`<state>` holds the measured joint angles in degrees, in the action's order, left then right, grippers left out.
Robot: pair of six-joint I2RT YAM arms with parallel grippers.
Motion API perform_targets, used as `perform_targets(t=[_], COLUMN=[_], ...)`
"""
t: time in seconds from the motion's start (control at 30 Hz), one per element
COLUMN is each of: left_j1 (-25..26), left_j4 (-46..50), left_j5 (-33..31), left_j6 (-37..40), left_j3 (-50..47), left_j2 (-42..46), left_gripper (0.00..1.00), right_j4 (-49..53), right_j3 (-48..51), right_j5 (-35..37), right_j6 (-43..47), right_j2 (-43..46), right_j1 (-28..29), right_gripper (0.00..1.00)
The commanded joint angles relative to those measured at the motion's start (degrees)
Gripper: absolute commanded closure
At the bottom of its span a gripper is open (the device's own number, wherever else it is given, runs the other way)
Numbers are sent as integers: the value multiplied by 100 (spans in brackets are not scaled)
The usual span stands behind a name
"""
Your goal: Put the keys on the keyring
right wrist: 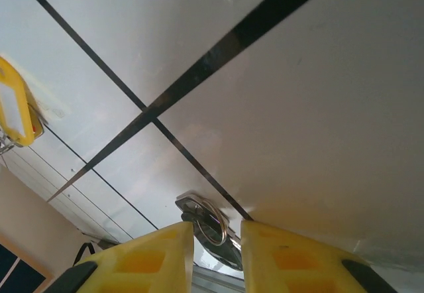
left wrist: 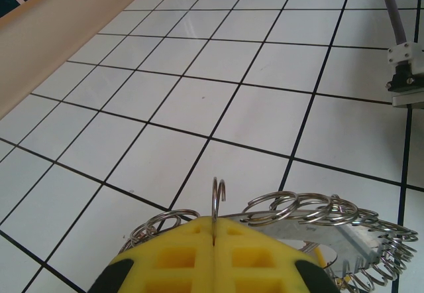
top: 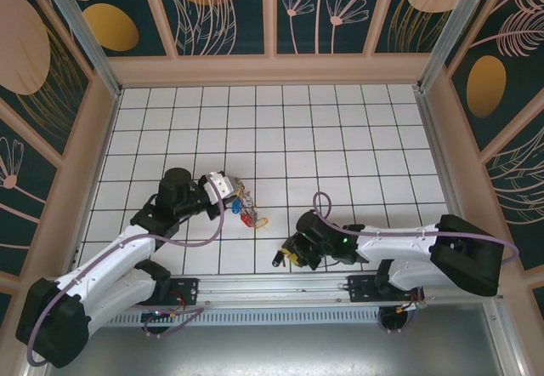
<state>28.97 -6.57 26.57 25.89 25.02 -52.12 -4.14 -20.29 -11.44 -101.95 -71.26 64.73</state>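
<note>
My left gripper (top: 231,186) is shut on a thin upright wire loop (left wrist: 218,197) of the keyring (left wrist: 331,236), a flat grey metal ring hung with several small split rings. In the top view the keyring (top: 244,198) hangs from that gripper, with red, blue and yellow tagged keys (top: 252,218) dangling below it. A dark black-headed key (right wrist: 211,223) with a split ring lies on the tile between the fingers of my right gripper (right wrist: 217,232), which stand apart on either side of it. The right gripper (top: 287,255) is low over the near tiles, with the dark key (top: 278,259) at its tip.
A yellow key tag (right wrist: 14,111) shows at the left edge of the right wrist view. The white tiled floor (top: 340,138) is walled by a wooden frame (top: 272,70). A metal rail (top: 280,289) runs along the near edge by the arm bases.
</note>
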Motion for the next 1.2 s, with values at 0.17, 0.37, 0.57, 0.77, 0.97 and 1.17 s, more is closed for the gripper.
perform_targets(t=[0.17, 0.37, 0.57, 0.77, 0.97, 1.17], left_j1=[-30, -28, -24, -23, -25, -24], left_j4=[-117, -99, -99, -81, -64, -64], left_j5=[73, 83, 121, 132, 148, 169], left_j6=[-40, -18, -18, -9, -13, 12], left_j3=[179, 188, 181, 196, 211, 205], left_j2=[70, 61, 44, 53, 61, 36], left_gripper=[100, 100, 100, 100, 100, 100], right_j4=[87, 30, -125, -105, 276, 1275], right_j3=[-124, -118, -72, -174, -497, -1317], right_j5=[-66, -95, -81, -144, -115, 124], right_j6=[183, 194, 196, 435, 840, 1770], right_j2=[-123, -161, -215, -332, -370, -529], right_j1=[-150, -197, -222, -338, -436, -605], right_gripper=[81, 84, 87, 97, 100, 100])
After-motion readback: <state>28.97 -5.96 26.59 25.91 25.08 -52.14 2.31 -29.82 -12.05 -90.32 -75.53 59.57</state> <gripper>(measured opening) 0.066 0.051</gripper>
